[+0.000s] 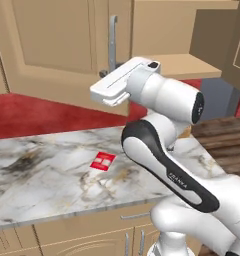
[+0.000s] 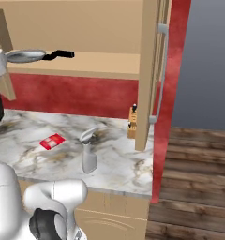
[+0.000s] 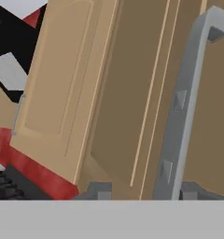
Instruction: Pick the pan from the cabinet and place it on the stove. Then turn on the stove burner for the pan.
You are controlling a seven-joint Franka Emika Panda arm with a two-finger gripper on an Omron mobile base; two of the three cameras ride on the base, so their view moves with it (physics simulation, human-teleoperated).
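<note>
Beside the cabinet (image 1: 57, 45) door handle (image 3: 184, 107), the raised end effector (image 3: 142, 192) has fingers apart, gripping nothing.

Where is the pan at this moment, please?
In the right base view, the pan sits at upper left on the shelf of the open cabinet, above the marble counter, with its black handle pointing right.

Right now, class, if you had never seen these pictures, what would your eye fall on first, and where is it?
The big white robot arm fills the foreground, reaching up toward the tan cabinet. On the open cabinet's shelf lies the silver pan, its black handle pointing right. Below, the marble counter carries a small red card and a grey spray bottle, against a red wall.
</note>
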